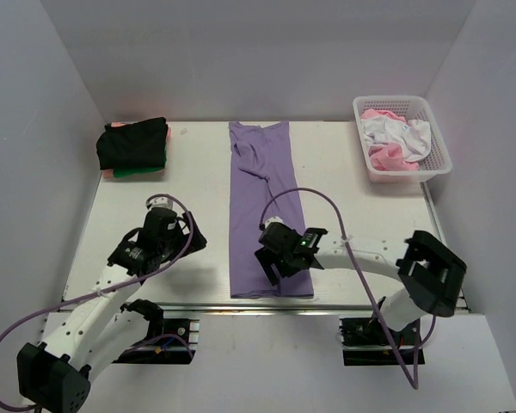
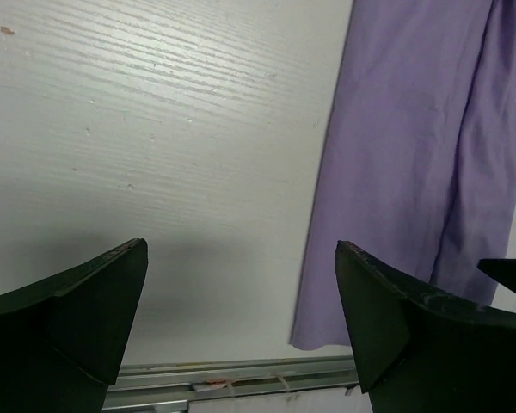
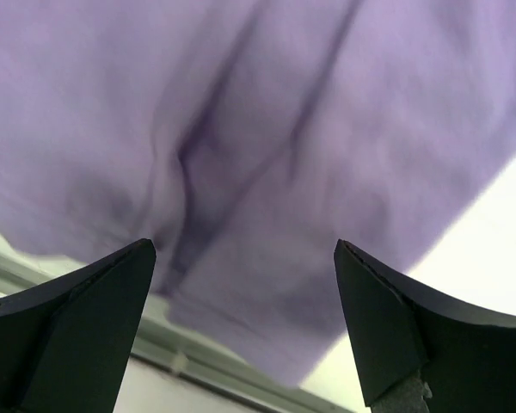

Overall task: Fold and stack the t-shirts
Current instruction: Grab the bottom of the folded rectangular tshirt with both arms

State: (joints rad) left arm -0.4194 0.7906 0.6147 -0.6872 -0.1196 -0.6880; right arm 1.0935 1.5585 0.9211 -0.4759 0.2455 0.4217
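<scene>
Nearest, at the front edge of the worktop [image 1: 189, 181]: right tool [image 3: 245, 249] spread to full width, nothing between the fingers, poised just above the near end of the lavender t-shirt [image 1: 262, 206]. A little to the left, left tool [image 2: 241, 249] equally wide and equally empty, hanging over bare worktop beside the shirt's left edge, not touching it.

Mid-worktop: lavender t-shirt laid flat as one long narrow strip, running from the front rail [image 2: 241, 374] toward the far side, sleeves apparently tucked in. Judged about halfway folded: lengthwise folds made, crosswise folds and the move to the pile not yet done.

Far left: stack of folded t-shirts [image 1: 133, 148], black on top, green beneath, a sliver of pink at the back. Judged finished. Far right: white lattice basket [image 1: 410, 175] with crumpled pink and white cloth [image 1: 396, 138] inside, likely more to fold.

Only from the top view: stack, basket, whole length of the strip. From the left wrist and the top view: near left corner of the strip, just short of the rail. Only from the right wrist: soft creases in the cloth directly under the fingers, blurred, with a bright wedge of worktop at the right.
</scene>
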